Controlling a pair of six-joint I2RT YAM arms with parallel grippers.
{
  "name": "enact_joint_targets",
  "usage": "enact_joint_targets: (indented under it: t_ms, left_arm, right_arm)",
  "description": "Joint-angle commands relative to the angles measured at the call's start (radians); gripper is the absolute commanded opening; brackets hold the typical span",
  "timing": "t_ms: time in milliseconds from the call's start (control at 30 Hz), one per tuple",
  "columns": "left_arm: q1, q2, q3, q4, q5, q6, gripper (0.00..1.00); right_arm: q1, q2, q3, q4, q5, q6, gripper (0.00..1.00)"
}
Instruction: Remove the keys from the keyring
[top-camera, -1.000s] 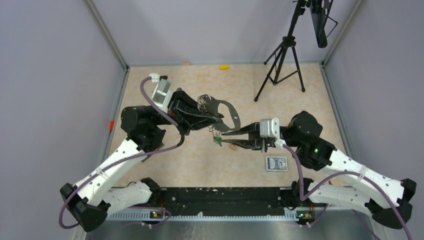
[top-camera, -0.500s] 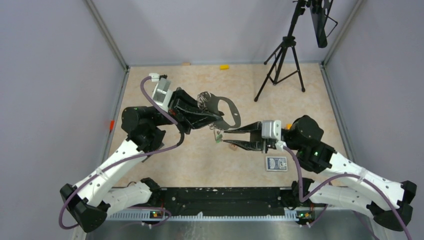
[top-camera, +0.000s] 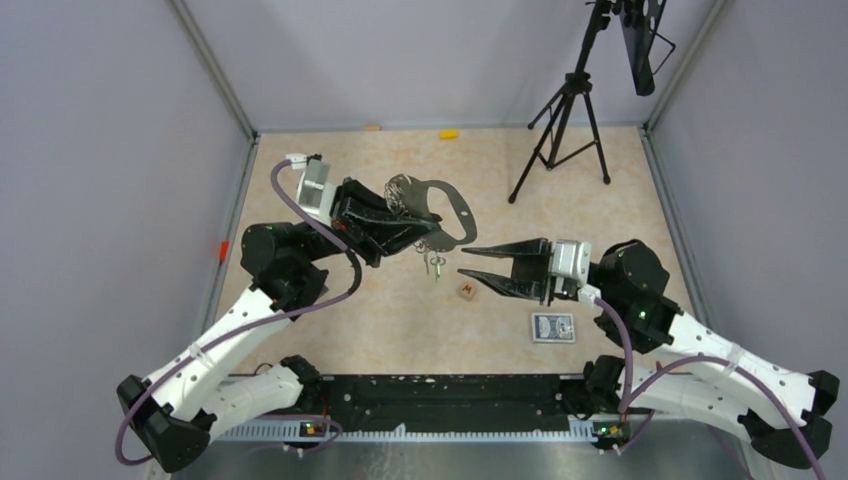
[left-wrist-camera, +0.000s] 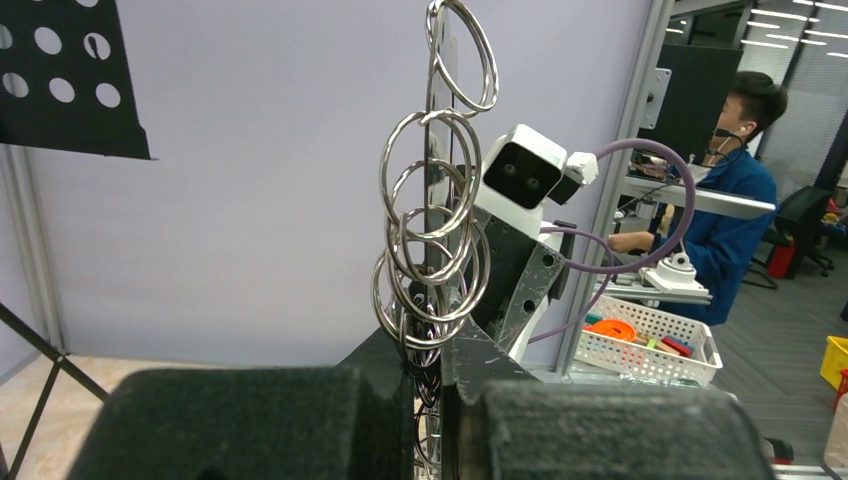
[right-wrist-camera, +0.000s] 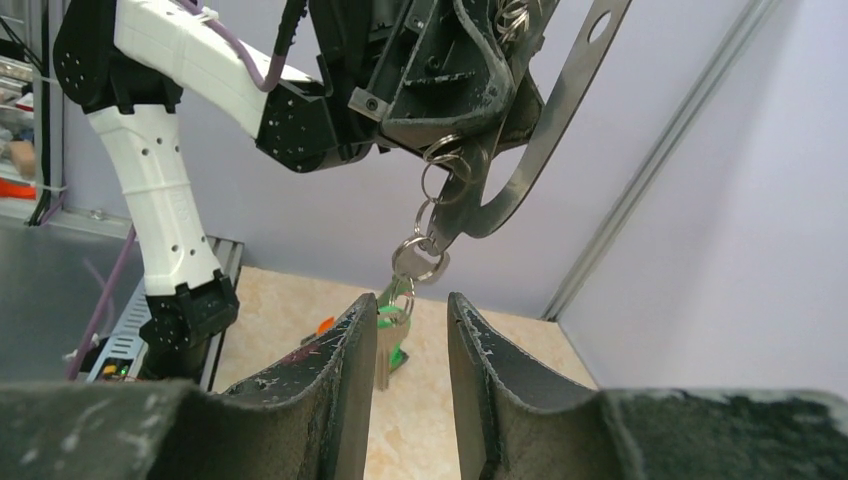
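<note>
the table (top-camera: 400, 330) has plenty of bare top beneath the raised work. the tripod (top-camera: 560, 130) stands well apart at the far right, so there's room to pull toward the right arm's side. the keyring (top-camera: 452, 212) is up in the air, clamped in the closed left tool (top-camera: 430, 236). the right tool (top-camera: 463, 260) faces it with jaws apart and empty, its tips just beside the keys (top-camera: 434, 264), which dangle from the keyring's lower edge. i'd say none is off yet. the brown cube (top-camera: 466, 291) lies on the table under the right tool.
</note>
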Motion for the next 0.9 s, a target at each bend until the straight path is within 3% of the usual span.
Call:
enact_joint_targets:
  t_ms: [0, 867]
  left_arm:
    - [0.002, -0.032, -0.020, 0.085, -0.061, 0.003, 0.00]
    - [0.001, -0.011, -0.010, 0.175, 0.050, -0.056, 0.00]
  right_arm:
    - [-0.005, 0.007, -0.003, 0.071, 0.000, 0.032, 0.32]
    - [-0.005, 0.053, 0.038, 0.045, -0.100, 0.065, 0.28]
